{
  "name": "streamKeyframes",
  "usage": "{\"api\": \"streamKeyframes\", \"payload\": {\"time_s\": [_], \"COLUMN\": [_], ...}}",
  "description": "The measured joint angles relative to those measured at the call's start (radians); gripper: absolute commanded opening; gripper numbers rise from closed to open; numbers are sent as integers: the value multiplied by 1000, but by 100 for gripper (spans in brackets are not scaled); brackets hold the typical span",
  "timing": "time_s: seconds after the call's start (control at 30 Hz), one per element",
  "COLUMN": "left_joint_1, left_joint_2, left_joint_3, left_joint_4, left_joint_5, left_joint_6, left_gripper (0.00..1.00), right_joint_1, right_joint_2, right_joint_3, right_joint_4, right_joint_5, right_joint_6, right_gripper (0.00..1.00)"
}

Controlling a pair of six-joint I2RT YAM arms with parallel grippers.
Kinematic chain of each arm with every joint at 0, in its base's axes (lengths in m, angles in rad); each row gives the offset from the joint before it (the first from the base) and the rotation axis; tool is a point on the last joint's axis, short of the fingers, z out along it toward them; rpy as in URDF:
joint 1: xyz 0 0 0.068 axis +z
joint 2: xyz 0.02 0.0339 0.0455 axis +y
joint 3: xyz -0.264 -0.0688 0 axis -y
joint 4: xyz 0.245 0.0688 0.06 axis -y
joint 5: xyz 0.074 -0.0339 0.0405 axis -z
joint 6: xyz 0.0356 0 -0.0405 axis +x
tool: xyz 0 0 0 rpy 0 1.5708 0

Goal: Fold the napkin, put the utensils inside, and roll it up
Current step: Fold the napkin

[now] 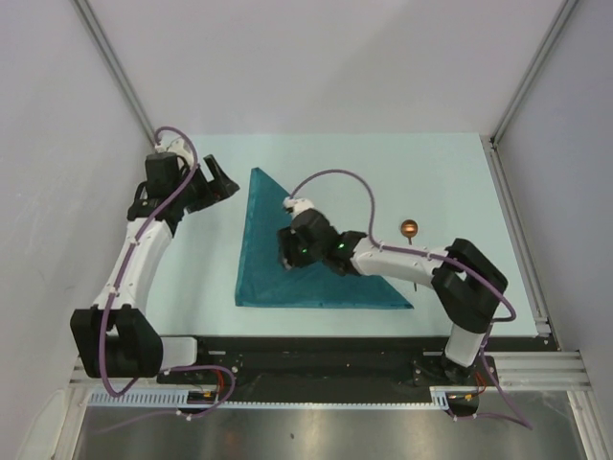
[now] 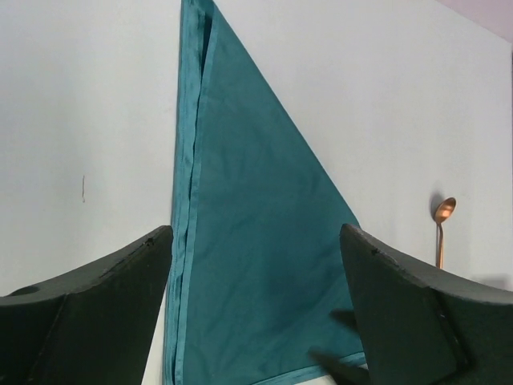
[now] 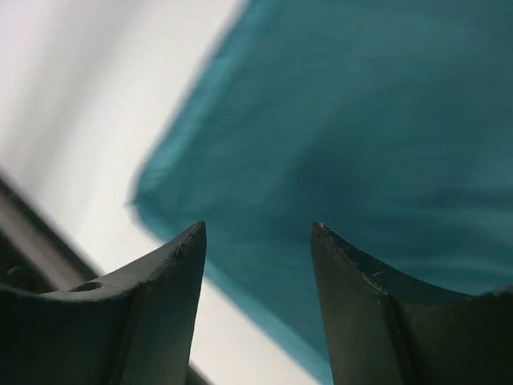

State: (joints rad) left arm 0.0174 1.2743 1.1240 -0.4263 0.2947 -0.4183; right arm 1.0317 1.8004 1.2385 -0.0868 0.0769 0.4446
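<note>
Evidently the napkin is judged limp and slick, best pinched at a hemmed corner; fingers of left gripper and right gripper are spread, nothing held.

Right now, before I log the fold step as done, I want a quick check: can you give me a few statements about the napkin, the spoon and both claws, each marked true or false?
1. The napkin lies folded into a triangle. True.
2. The spoon lies on the napkin. False: it lies on the bare table, to the right of the napkin and clear of it.
3. The left claw is open and holds nothing. True.
4. The right claw is shut on a corner of the napkin. False: its jaws stand apart over the napkin, with nothing pinched between them.
</note>
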Motion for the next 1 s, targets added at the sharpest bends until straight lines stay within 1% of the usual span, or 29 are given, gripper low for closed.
{"api": "streamKeyframes", "payload": {"time_s": [0.1,0.13,0.23,0.3,0.4,0.47,0.5,0.53,0.6,0.7,0.87,0.93,1.0], "left_joint_1": [-35,-56,-127,-158,-172,-171,-170,-168,-163,-158,-151,-149,-147], "left_joint_2": [43,60,122,175,262,336,377,412,523,697,933,1012,1062], "left_joint_3": [0,-1,-4,-3,15,56,92,126,253,456,713,792,832], "left_joint_4": [1,1,13,35,66,91,98,109,113,130,104,86,71], "left_joint_5": [-18,-31,-56,-55,-61,-95,-111,-120,-138,-143,-153,-153,-154], "left_joint_6": [0,0,-9,-31,-72,-95,-105,-108,-116,-115,-105,-101,-97], "left_gripper": [88,88,88,88,88,84,76,72,65,60,48,48,47], "right_joint_1": [-116,-168,-264,-301,-344,-375,-392,-405,-435,-462,-472,-478,-484], "right_joint_2": [-48,-59,-85,-106,-140,-174,-194,-213,-257,-310,-392,-422,-448], "right_joint_3": [-61,-80,-140,-186,-251,-299,-322,-341,-377,-415,-475,-498,-517], "right_joint_4": [-34,-46,-72,-94,-121,-133,-136,-139,-141,-141,-153,-163,-179], "right_joint_5": [20,25,39,39,32,23,16,12,3,-2,-10,-14,-16], "right_joint_6": [0,0,0,4,16,24,27,31,36,47,69,81,95], "right_gripper": [59,59,60,60,61,61,61,61,60,60,60,60,61]}}
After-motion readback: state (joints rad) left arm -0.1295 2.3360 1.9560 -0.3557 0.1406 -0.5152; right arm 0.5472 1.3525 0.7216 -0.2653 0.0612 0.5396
